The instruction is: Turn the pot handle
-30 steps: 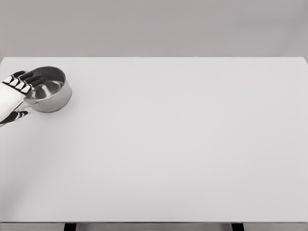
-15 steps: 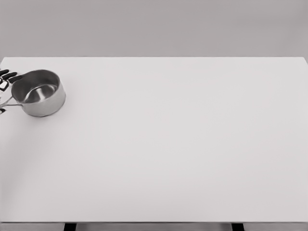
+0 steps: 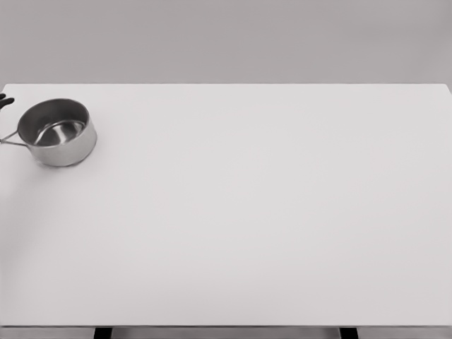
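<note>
1. The pot (image 3: 58, 131) stands upright on the white table (image 3: 268, 212), close to the table's far left corner. It is a small steel saucepan, empty, with its open mouth up.

2. Its handle (image 3: 10, 138) runs out from the pot's left wall toward the left edge of the picture, and only a thin stub of it shows before the frame cuts it off.

3. Just beyond the pot's far-left side, at the picture's edge, a dark fingertip of the left robot hand (image 3: 4, 101) peeks in. It is apart from the pot and touches nothing visible.

4. Whether that robot hand is spread or curled cannot be told, as almost all of it lies out of frame. The right robot hand is not in view.

5. To turn the handle well, I judge the hand should push near the handle's outer end, sweeping in an arc about the pot's centre, so the pot spins in place rather than sliding.

6. The pot sits near the table's edge, so a hard shove outward could tip it off.
</note>
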